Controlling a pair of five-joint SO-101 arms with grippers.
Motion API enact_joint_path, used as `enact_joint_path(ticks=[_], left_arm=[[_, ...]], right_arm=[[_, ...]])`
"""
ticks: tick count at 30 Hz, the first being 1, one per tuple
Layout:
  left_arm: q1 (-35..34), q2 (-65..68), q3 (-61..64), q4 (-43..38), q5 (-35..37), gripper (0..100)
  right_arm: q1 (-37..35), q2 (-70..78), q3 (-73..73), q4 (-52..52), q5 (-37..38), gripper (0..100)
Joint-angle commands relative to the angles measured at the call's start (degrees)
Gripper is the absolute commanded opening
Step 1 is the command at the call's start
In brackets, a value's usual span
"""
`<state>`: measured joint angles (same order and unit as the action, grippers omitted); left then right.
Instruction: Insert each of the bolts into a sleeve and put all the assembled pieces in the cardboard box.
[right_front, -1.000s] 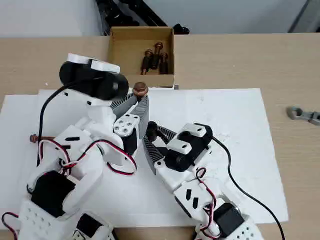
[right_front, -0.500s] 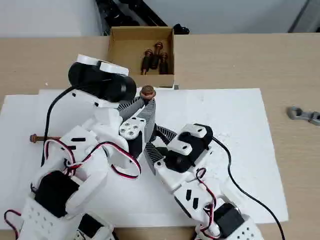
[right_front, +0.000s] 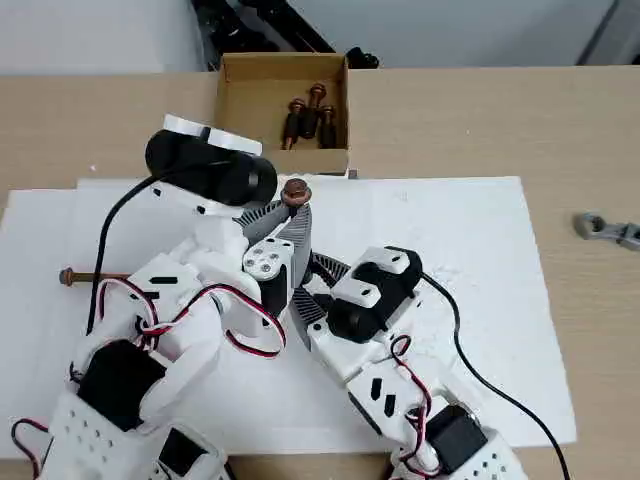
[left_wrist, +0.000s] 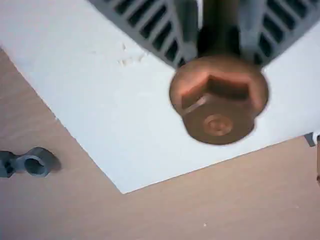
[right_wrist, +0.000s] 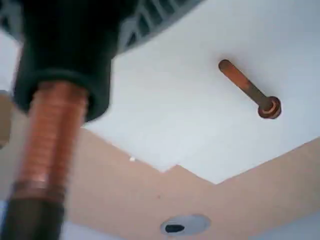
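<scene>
The left fingers (right_front: 275, 215) are closed on a bolt (right_front: 294, 190) just under its copper hex head, which sticks out past the tips toward the box (right_front: 232, 100). In the left wrist view the head (left_wrist: 218, 100) hangs over the edge of the white paper (left_wrist: 100, 110), with ribbed fingers (left_wrist: 145, 25) on both sides of the shaft.

The right fingers (right_front: 300, 305) sit just beside the left ones, over the middle of the paper (right_front: 450, 230), and grip a black sleeve (right_wrist: 65, 55). A copper threaded shaft (right_wrist: 45, 145) runs out of the sleeve's end. I cannot tell how deep it sits inside.

The box stands on the worktop (right_front: 480, 120) at the paper's far edge and holds 3 assembled pieces (right_front: 310, 115). A loose bolt (right_front: 85, 276) lies flat on the paper's left side, right beside the left arm. A small grey part (right_front: 600, 228) rests on the worktop, off the paper's right edge
</scene>
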<state>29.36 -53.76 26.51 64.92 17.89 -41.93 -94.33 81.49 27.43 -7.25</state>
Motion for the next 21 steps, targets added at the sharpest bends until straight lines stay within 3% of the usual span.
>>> enact_joint_path(ticks=[1, 21], left_arm=[[-0.1, 0.0, 0.0, -1.6, 0.4, 1], [2.6, 0.0, -6.6, 3.6, -2.1, 1]], right_arm=[[0.5, -0.7, -3.5, -1.1, -0.6, 0.2], [0.5, -0.4, -3.6, -1.1, -0.5, 0.2]])
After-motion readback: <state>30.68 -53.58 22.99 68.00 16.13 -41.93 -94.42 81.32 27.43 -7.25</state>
